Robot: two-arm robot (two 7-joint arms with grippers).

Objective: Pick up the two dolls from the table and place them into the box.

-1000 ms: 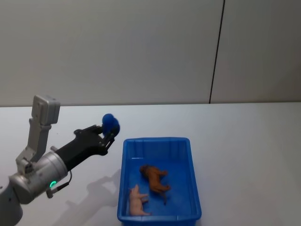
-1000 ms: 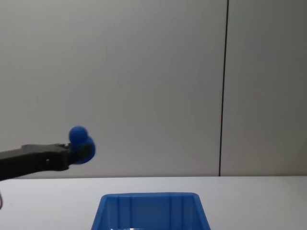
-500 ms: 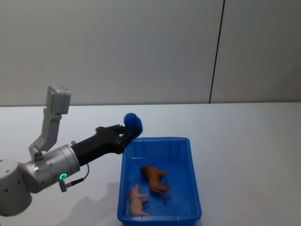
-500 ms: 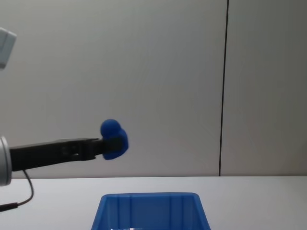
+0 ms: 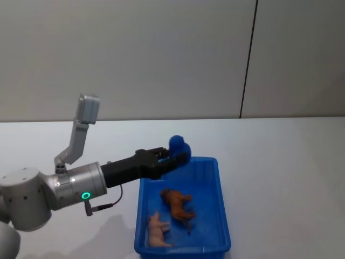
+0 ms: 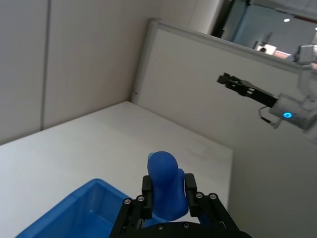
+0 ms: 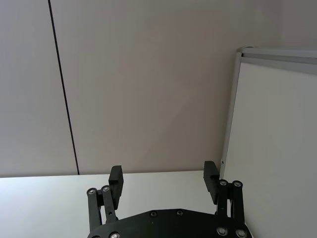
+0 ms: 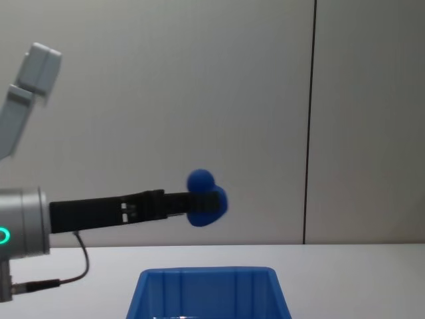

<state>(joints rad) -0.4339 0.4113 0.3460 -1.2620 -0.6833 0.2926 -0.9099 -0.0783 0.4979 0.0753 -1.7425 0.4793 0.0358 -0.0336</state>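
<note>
The blue box (image 5: pixel 222 208) stands on the white table (image 5: pixel 285 162). Inside it lie the two dolls: a brown fuzzy one (image 5: pixel 177 205) in the middle and a pale pink one (image 5: pixel 157 231) near the front left corner. My left gripper (image 5: pixel 171 155) reaches in from the left and hovers above the box's far left rim, shut on a rounded blue toy (image 5: pixel 179 146). The chest view shows that toy (image 8: pixel 206 198) well above the box rim (image 8: pixel 206 271). In the left wrist view the toy (image 6: pixel 166 191) sits squeezed between the fingers. My right gripper (image 7: pixel 163 179) is open, raised and facing a wall.
A grey wall with a dark vertical seam (image 5: pixel 248 59) stands behind the table. White tabletop stretches to the right of the box and behind it. The left arm's grey body (image 5: pixel 32 194) takes up the near left side.
My left arm has swung to the right with the blue toy, from left of the box to above its far left rim. The dolls in the box have not moved.
</note>
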